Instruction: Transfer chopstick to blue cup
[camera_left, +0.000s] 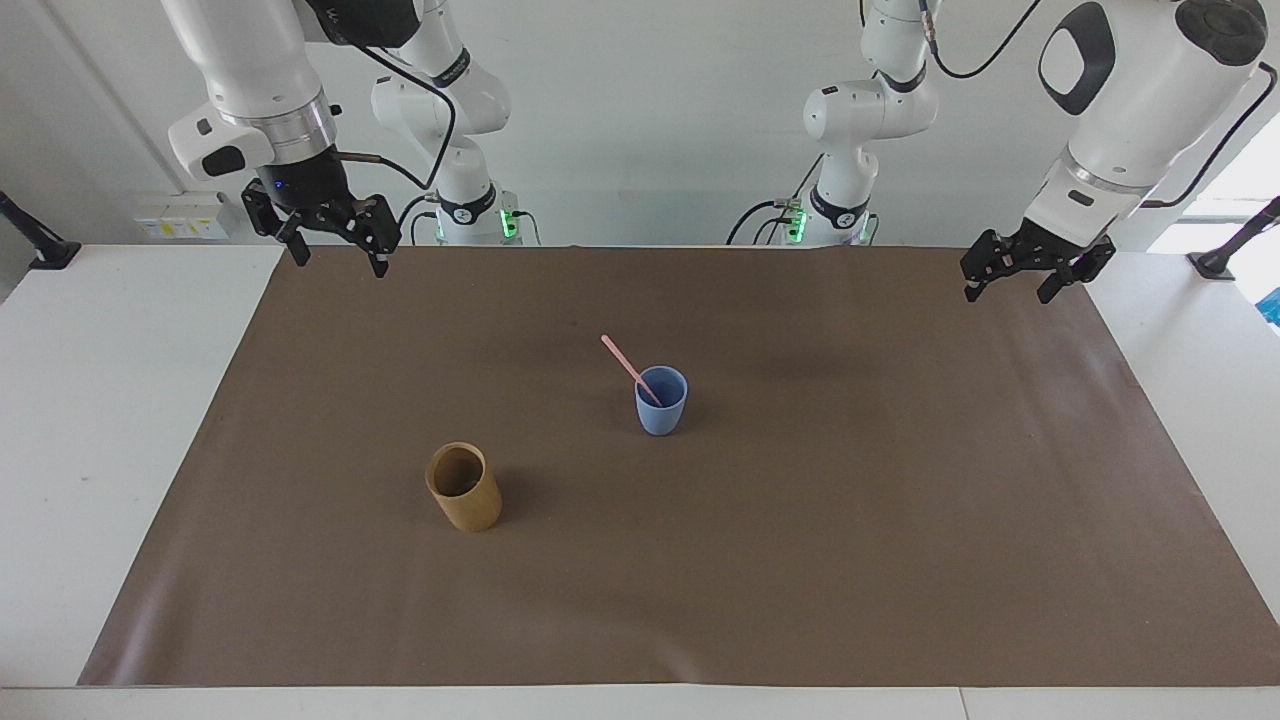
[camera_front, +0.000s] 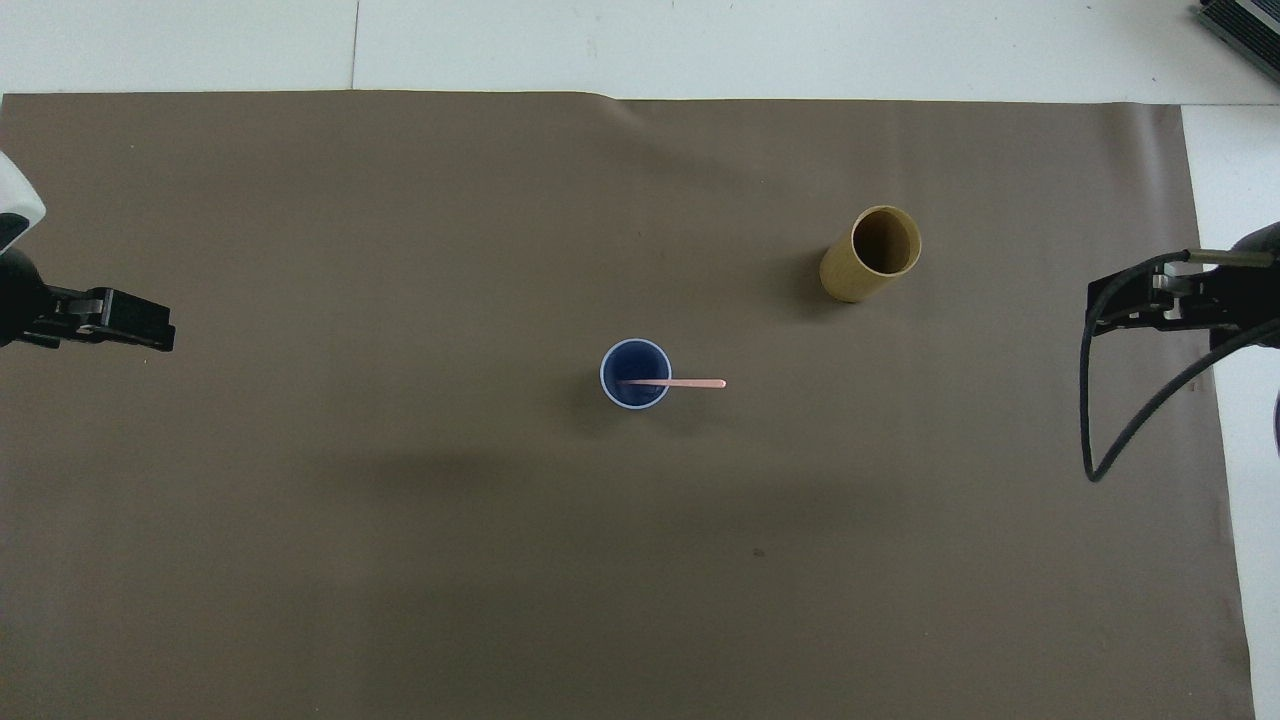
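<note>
Standing in the blue cup (camera_left: 661, 404): one chopstick (camera_left: 628, 368); on the brown mat by itself: one tan cup (camera_left: 464, 487). No writing legible. Left gripper (camera_left: 1010, 282) and right gripper (camera_left: 335, 255): fingers apart, empty.

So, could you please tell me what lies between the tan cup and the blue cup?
Nothing: between the tan cup and the blue cup the brown mat is bare, as the overhead view shows clearly; only the chopstick leans out that way.

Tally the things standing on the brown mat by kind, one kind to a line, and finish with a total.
Cups: 2, the blue cup and the tan cup.
Chopsticks: 1, the pink chopstick, leaning in the blue cup.
Total: 3.
</note>
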